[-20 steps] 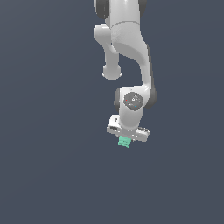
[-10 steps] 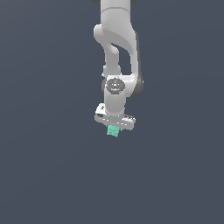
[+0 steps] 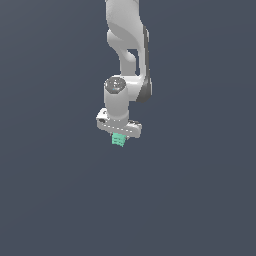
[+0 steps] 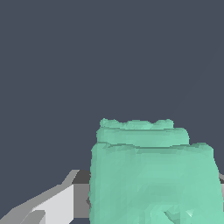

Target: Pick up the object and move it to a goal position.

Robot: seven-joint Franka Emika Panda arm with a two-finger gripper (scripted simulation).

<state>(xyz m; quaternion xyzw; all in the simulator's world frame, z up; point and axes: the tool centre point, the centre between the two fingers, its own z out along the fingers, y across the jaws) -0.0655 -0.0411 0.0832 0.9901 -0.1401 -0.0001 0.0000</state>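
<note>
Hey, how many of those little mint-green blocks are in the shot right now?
1. The mint-green block sits directly under the white gripper, between its fingers, and fills much of the wrist view. No other block shows, though the arm could hide one.

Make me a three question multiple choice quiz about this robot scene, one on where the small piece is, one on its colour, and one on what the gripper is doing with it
1. Where is the mint-green piece?
A. Directly under the gripper, at the arm's lowest end
B. Lying far off toward the exterior view's left edge
C. Resting on top of the arm's round wrist joint

2. What colour is the piece?
A. Red
B. Mint green
C. Yellow

3. What is the state of the gripper?
A. Wide open with nothing in it
B. Out of sight in both views
C. Shut on the piece

Answers:
1. A, since the exterior view shows the piece poking out just below the white gripper bar.
2. B, since both views render it pale green against the dark grey background.
3. C, since the wrist view shows the piece filling the space beside a grey finger, and it sits right at the gripper in the exterior view.
</note>
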